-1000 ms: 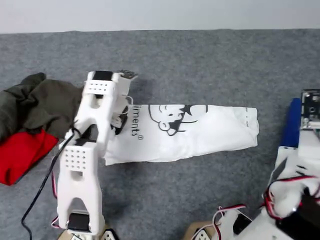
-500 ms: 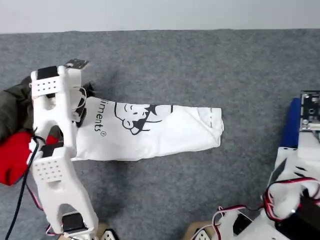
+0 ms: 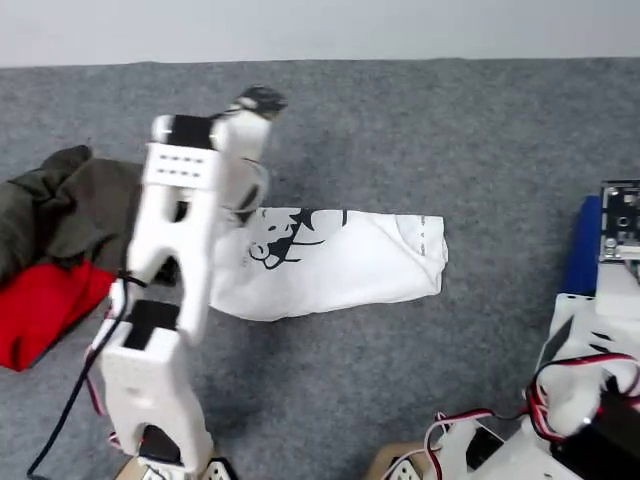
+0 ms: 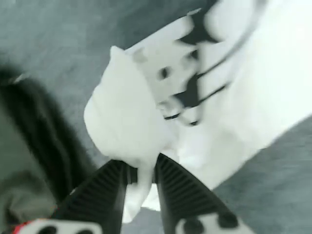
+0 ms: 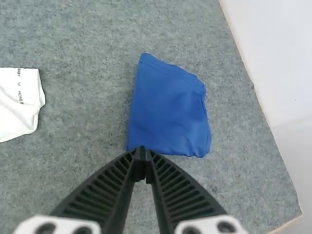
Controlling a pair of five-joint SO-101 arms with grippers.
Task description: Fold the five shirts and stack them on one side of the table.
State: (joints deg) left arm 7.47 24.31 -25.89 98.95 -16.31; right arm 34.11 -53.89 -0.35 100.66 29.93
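A white shirt (image 3: 340, 265) with a black print lies stretched across the middle of the grey table. My left gripper (image 4: 141, 170) is shut on a bunched fold of that white shirt (image 4: 131, 122) at its left end, held up off the table. In the high view the left gripper (image 3: 238, 205) sits over the shirt's left part. A folded blue shirt (image 5: 168, 109) lies at the table's right edge, and my right gripper (image 5: 141, 156) hangs shut and empty just short of it. One corner of the white shirt (image 5: 17, 102) also lies in the right wrist view.
A crumpled dark olive shirt (image 3: 70, 205) and a red shirt (image 3: 40, 305) lie at the table's left edge. The blue shirt (image 3: 582, 245) is partly behind the right arm (image 3: 590, 380). Bare grey mat lies in front of and behind the white shirt.
The left arm first dragged the white shirt leftward, then swung back right, lifting the shirt's left end up and over. The right arm has kept still.
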